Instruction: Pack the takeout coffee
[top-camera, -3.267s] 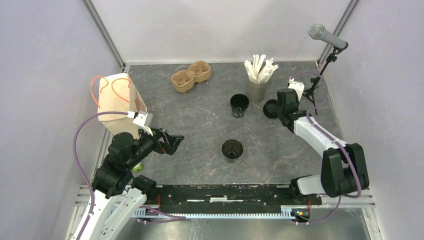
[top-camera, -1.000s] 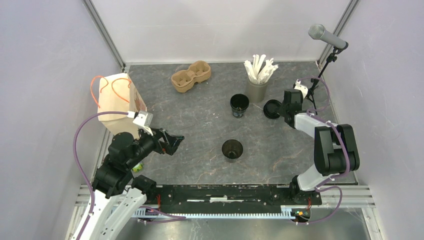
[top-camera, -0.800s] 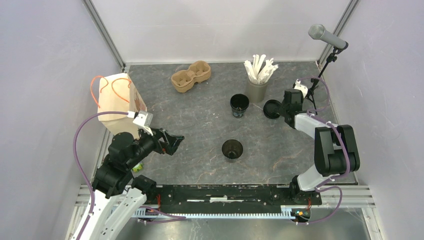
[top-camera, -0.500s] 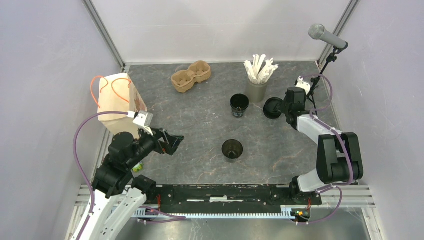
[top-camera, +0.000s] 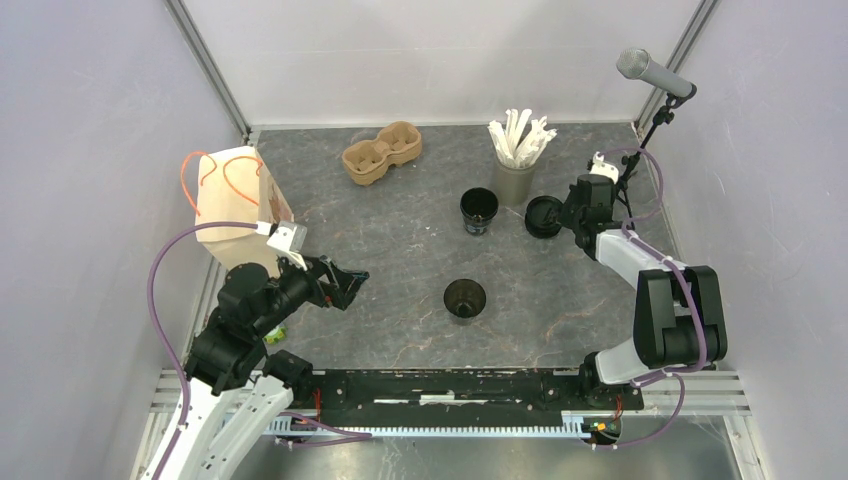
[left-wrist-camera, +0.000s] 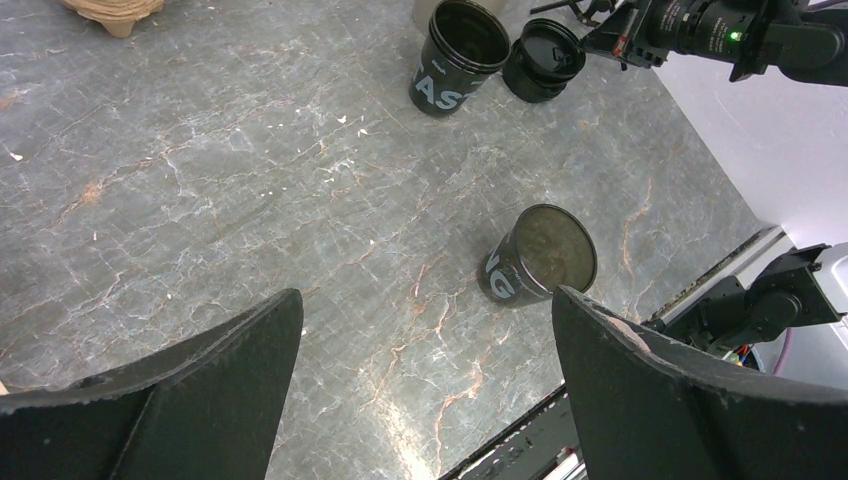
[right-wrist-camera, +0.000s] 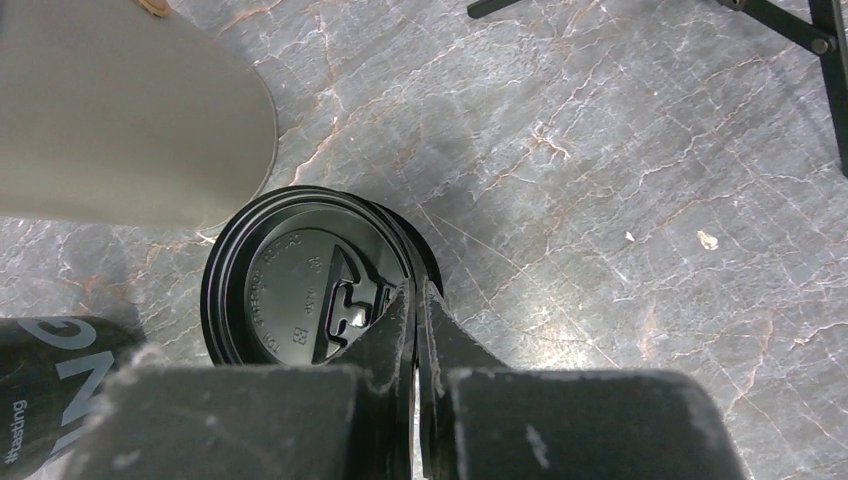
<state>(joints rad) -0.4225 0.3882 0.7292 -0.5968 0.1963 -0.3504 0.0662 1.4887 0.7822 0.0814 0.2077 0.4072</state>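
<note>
Two small black paper cups stand open, without lids: one at the back (top-camera: 479, 210), one nearer the middle (top-camera: 465, 298). Both show in the left wrist view, the far one (left-wrist-camera: 455, 55) and the near one (left-wrist-camera: 535, 255). A round black plastic lid (top-camera: 543, 216) lies right of the back cup. My right gripper (top-camera: 568, 218) is shut on the lid's right rim; the right wrist view shows the lid (right-wrist-camera: 300, 280) with the gripper (right-wrist-camera: 415, 300) pinching its edge. My left gripper (top-camera: 345, 285) is open and empty over the table's left part (left-wrist-camera: 425, 295).
A grey cup of white sticks (top-camera: 515, 160) stands just behind the lid. A brown pulp two-cup carrier (top-camera: 381, 153) sits at the back. A paper bag with orange handles (top-camera: 235, 205) stands at the left edge. A microphone stand (top-camera: 650, 75) is at the back right.
The right arm's elbow swung back and forth while its gripper stayed at the lid; the lid has shifted slightly left. The left arm has not moved.
</note>
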